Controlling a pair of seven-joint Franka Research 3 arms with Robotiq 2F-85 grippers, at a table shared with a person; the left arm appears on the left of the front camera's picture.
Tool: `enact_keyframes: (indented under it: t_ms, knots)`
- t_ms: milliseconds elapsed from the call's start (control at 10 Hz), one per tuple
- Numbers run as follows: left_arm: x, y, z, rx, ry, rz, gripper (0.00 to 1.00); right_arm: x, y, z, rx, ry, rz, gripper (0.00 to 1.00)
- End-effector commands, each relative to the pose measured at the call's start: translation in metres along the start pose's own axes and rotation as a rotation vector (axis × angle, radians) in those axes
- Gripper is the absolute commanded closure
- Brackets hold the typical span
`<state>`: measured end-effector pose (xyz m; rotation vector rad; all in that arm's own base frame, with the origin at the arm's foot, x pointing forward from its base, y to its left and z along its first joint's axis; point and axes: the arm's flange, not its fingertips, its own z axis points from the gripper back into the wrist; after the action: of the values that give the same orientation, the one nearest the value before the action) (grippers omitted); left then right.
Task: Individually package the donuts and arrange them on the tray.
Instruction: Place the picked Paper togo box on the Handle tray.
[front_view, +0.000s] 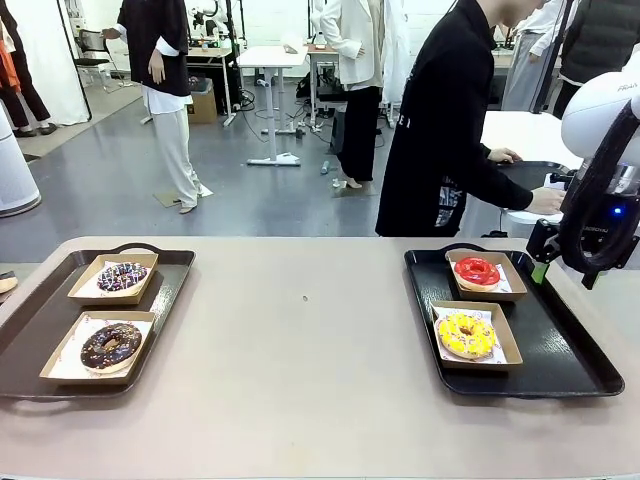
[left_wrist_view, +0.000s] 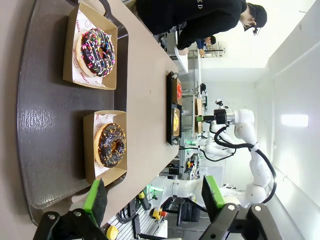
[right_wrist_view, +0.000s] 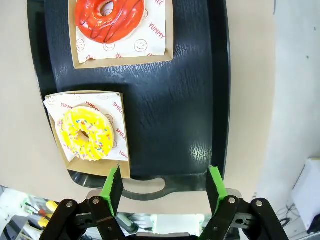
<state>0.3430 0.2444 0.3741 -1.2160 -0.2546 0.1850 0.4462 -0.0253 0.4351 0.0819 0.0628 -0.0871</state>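
We found the right gripper (right_wrist_view: 163, 190) spread wide and empty, its green pads (right_wrist_view: 112, 189) touching nothing, poised above the handle end of the right black tray (right_wrist_view: 165, 105). Just ahead of its fingertips, toward one pad, lay the yellow sprinkled donut (right_wrist_view: 86, 134) in a paper-lined cardboard boat; farther ahead sat the red glazed donut (right_wrist_view: 110, 19) in its own boat. In the front view the right arm (front_view: 600, 190) hung at the far right edge of that tray, gripper (front_view: 541, 270) pointing down.

We found the left gripper (left_wrist_view: 155, 197) likewise fully spread and holding nothing, held well above the near edge of the left tray (left_wrist_view: 45, 125). Ahead of its fingers lay the chocolate donut (left_wrist_view: 111, 145) in a boat, and beyond it the dark sprinkled donut (left_wrist_view: 96, 52), also boxed.
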Motion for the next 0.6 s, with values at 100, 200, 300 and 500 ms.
enact_keyframes:
  t_ms: [100,200,300,500]
  knots:
    - [-0.0042,-0.0013,0.0004,0.007,-0.003,-0.005,0.00,0.0050,-0.0007,0.0017,0.000,-0.003,0.013,0.14]
    - [-0.0042,-0.0013,0.0004,0.007,-0.003,-0.005,0.00,0.0050,-0.0007,0.0017,0.000,-0.003,0.013,0.14]
    - [-0.0042,-0.0013,0.0004,0.007,-0.003,-0.005,0.00,0.0050,-0.0007,0.0017,0.000,-0.003,0.013,0.14]
    - [-0.0042,-0.0013,0.0004,0.007,-0.003,-0.005,0.00,0.0050,-0.0007,0.0017,0.000,-0.003,0.013,0.14]
